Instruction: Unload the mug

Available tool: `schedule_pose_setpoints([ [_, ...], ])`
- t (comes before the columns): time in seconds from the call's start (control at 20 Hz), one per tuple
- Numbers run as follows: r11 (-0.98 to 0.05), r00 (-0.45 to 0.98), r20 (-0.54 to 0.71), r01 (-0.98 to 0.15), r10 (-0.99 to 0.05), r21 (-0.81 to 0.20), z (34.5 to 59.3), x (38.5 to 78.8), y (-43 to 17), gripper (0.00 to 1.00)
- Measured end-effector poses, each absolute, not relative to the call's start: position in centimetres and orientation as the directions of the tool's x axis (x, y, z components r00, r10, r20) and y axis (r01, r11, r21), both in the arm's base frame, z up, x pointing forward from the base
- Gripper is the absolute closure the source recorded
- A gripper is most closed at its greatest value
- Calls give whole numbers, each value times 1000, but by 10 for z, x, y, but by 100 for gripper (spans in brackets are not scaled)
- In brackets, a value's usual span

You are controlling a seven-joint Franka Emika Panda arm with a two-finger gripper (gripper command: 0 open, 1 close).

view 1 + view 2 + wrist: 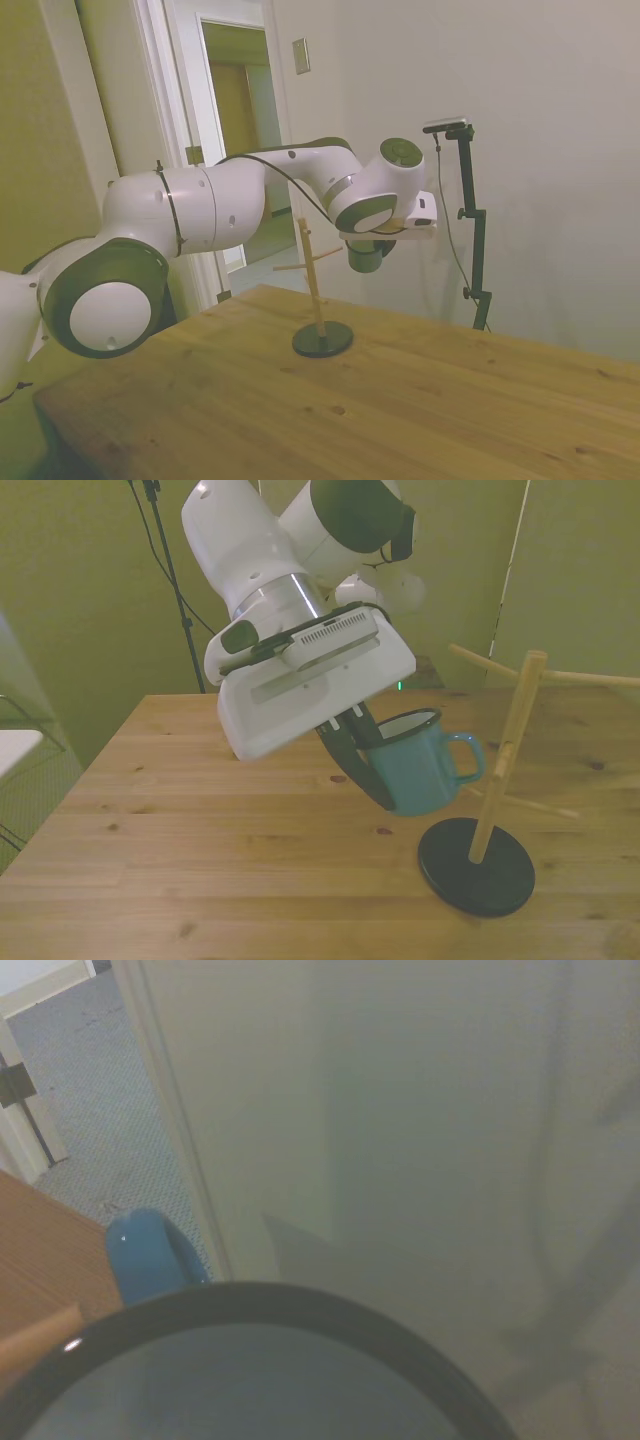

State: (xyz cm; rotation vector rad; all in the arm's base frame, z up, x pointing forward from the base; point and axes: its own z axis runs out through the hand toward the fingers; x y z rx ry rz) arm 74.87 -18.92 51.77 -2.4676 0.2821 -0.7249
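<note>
Jaws clamped on the rim and wall of the mug hold it tilted in the air, just beside the wooden stand, above the tabletop; it looks light, stiff, glossy and likely slippery.

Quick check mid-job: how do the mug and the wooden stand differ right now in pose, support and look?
The mug is tilted and held off the table in the hand; the wooden stand is upright, resting on the table on its black round base. The mug is a squat teal cylinder with a dark rim and a handle; the stand is a thin pale pole with side pegs. The mug is off the pegs, beside the stand. They share little beyond that closeness.
</note>
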Motion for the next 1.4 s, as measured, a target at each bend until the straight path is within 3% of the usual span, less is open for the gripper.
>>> schedule_pose_setpoints([
  [0.5, -860, 840, 385, -170, -382, -481, 485, 725, -221, 100],
  [1.05, -900, 883, 270, -293, -384, -323, 424, 682, -186, 100],
  [1.4, -912, 899, 218, -322, -379, -256, 403, 650, -185, 100],
])
